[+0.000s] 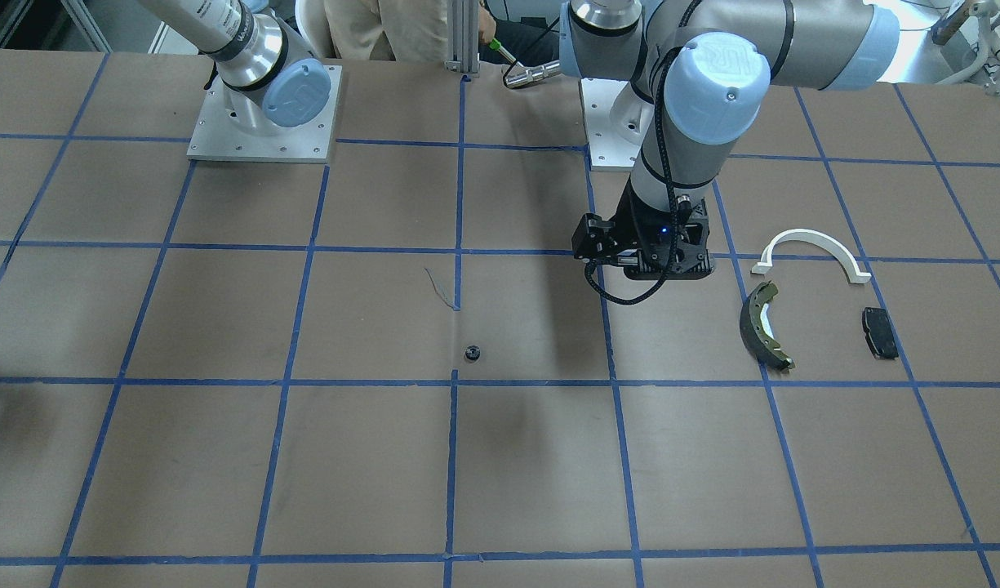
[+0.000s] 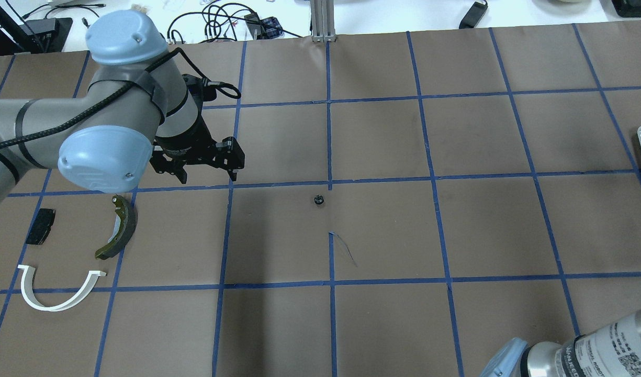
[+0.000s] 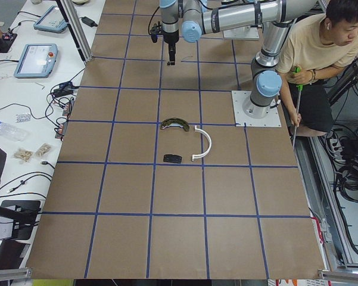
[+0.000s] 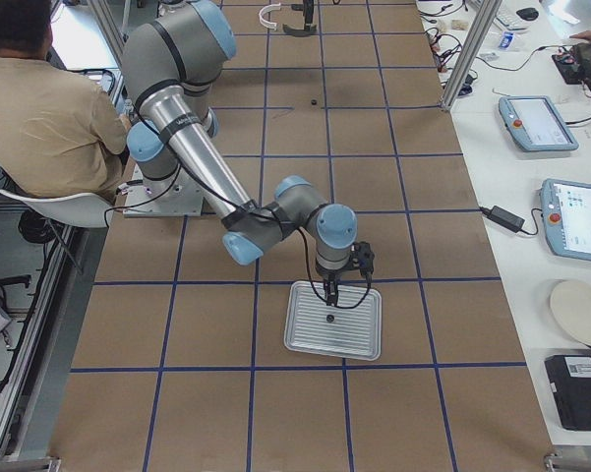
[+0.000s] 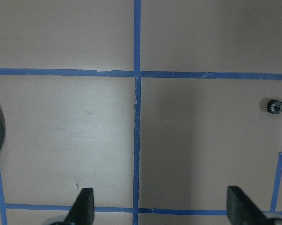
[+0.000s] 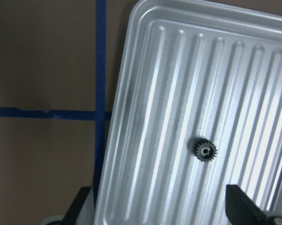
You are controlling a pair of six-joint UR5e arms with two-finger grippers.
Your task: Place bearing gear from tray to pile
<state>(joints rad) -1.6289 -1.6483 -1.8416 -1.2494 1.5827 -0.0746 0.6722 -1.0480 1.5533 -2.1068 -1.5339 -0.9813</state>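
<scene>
A small dark bearing gear [image 6: 205, 151] lies in the ribbed metal tray [image 6: 169, 70], also seen as the gear [image 4: 329, 319] on the tray [image 4: 359, 339]. My right gripper [image 6: 159, 206] hovers open just above it. Another gear [image 1: 472, 353] [image 2: 318, 199] [image 5: 274, 106] lies alone at the table's centre. The pile is a white half-ring [image 2: 58, 290], a dark brake shoe [image 2: 119, 228] and a black pad [image 2: 40, 226]. My left gripper [image 2: 207, 175] [image 5: 159, 206] hangs open and empty between the pile and the centre gear.
Brown paper with a blue tape grid covers the table. A seated person [image 4: 39, 108] is beside the right arm's base plate [image 1: 263, 122]. A metal tool [image 1: 532, 75] is in the seated person's hand. Tablets and cables sit on the side bench [image 4: 541, 123].
</scene>
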